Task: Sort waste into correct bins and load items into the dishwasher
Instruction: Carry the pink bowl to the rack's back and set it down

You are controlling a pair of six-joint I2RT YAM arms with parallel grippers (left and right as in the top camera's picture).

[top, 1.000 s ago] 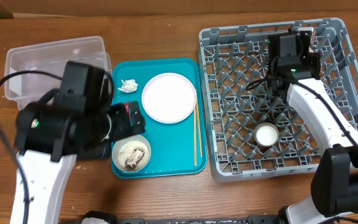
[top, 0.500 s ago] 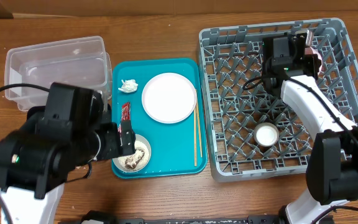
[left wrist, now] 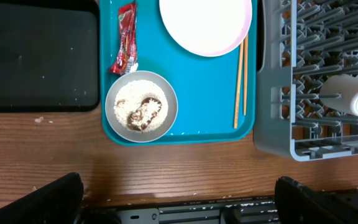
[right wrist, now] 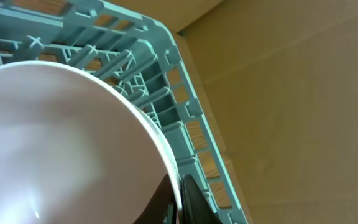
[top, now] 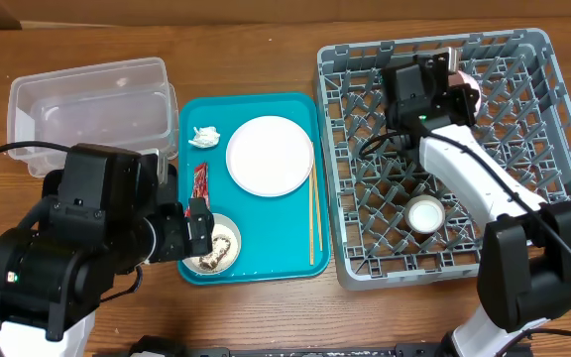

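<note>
Since the bowl of rice scraps (left wrist: 141, 107) sits in the near-left corner of the teal tray (left wrist: 197, 93), you have it below and just ahead of the left gripper (left wrist: 180, 198), whose jaws are spread wide and empty. The right gripper (top: 446, 84), clamped on a white dish (right wrist: 61, 137), is well apart over the dish rack (top: 355, 238).

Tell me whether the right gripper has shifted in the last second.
Yes. The right gripper moved left along the dish rack's far side, away from its right corner.
</note>
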